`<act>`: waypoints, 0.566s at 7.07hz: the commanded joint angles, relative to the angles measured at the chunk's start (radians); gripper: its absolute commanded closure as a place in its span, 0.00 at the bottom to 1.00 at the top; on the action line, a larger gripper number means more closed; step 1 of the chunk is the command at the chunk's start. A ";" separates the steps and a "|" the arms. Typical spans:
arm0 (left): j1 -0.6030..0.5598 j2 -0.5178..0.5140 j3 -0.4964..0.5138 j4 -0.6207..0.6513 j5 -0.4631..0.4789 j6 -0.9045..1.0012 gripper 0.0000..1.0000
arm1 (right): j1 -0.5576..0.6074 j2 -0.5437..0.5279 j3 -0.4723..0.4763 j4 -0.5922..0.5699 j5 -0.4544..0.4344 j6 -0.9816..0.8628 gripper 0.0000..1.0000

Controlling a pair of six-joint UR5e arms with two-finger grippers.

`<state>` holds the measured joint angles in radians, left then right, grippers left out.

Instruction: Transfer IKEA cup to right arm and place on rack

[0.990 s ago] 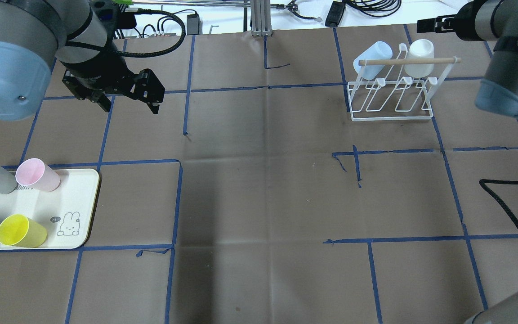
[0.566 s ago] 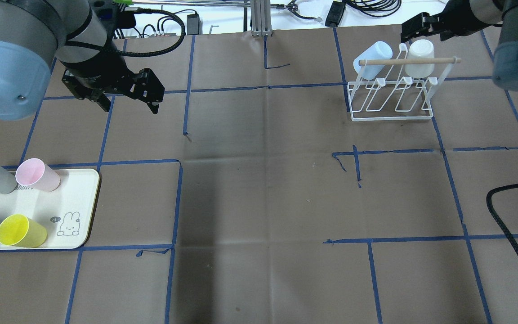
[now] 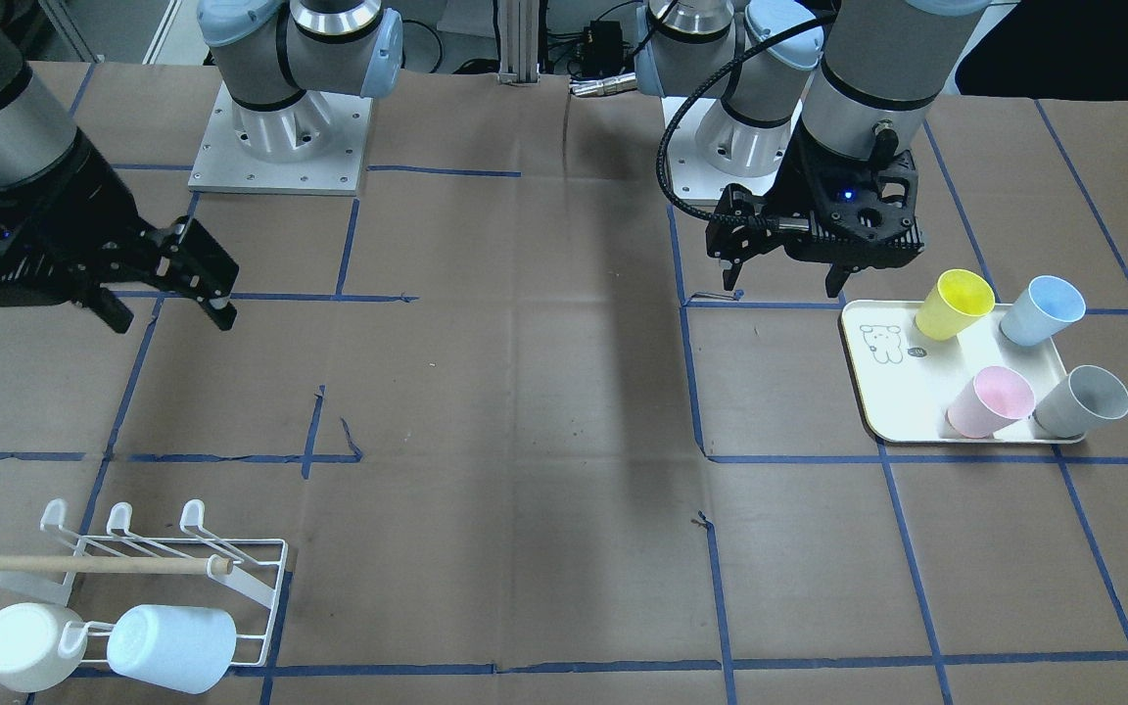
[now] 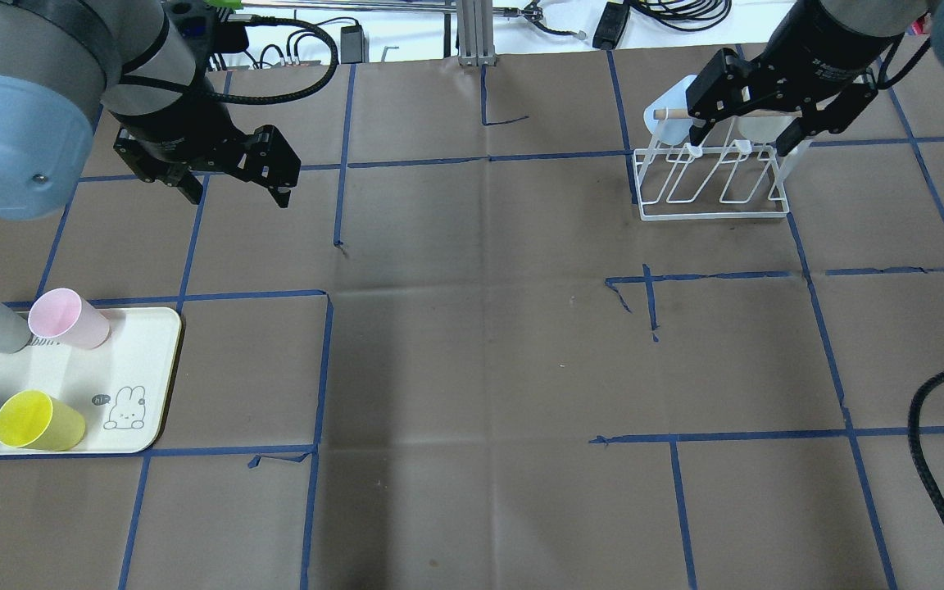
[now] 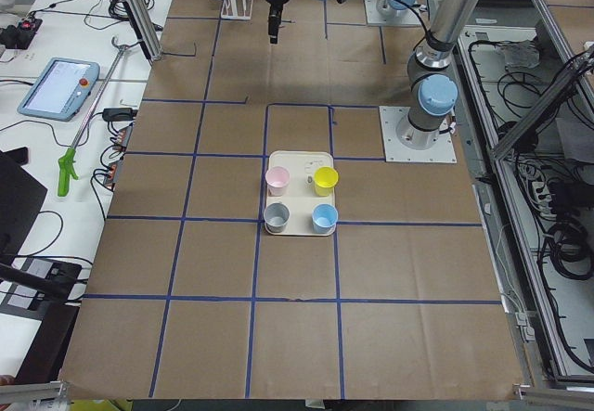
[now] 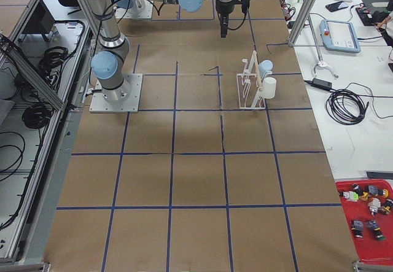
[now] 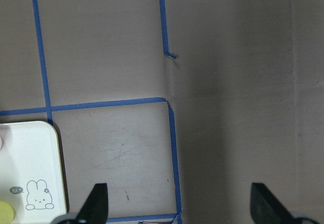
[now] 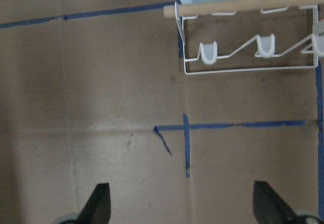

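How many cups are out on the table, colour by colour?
Blue cups: 2
Yellow cup: 1
Pink cup: 1
Grey cup: 1
White cup: 1
Total: 6

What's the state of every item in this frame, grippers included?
Left gripper: open, empty.
Right gripper: open, empty.
Rack: holds two cups.
White cup: inverted on rack.
Racked blue cup: inverted.
Tray: holds four cups.
Yellow cup: upright.
Pink cup: upright.
Grey cup: upright.
Tray's blue cup: upright.
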<state>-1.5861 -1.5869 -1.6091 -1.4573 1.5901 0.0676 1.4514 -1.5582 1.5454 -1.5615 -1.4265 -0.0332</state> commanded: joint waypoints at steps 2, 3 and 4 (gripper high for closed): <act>0.000 0.001 0.000 -0.002 -0.007 -0.052 0.00 | 0.050 -0.080 -0.001 0.189 -0.095 0.019 0.00; 0.000 0.001 0.000 -0.003 -0.007 -0.054 0.00 | 0.105 -0.079 0.002 0.158 -0.148 0.035 0.00; 0.000 0.001 0.000 -0.003 -0.007 -0.054 0.00 | 0.163 -0.076 0.033 0.076 -0.179 0.100 0.00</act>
<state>-1.5861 -1.5862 -1.6091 -1.4598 1.5833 0.0172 1.5495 -1.6348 1.5541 -1.4183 -1.5624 0.0124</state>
